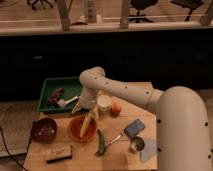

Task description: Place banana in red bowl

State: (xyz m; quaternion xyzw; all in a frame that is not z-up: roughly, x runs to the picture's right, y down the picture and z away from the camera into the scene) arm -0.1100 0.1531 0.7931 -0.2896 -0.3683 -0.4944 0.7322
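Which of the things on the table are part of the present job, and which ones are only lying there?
Part of the job:
- banana, reaching into the bowl
- red bowl
- end effector, just above the bowl at the banana's upper end

Only lying there:
- maroon bowl
- green vegetable
- orange fruit
- white cup
- green tray
- blue sponge

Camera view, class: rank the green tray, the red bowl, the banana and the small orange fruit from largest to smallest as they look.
1. Green tray
2. Red bowl
3. Banana, about as long as the bowl is wide but far thinner
4. Orange fruit

The gripper sits at the banana's top end, above the bowl.
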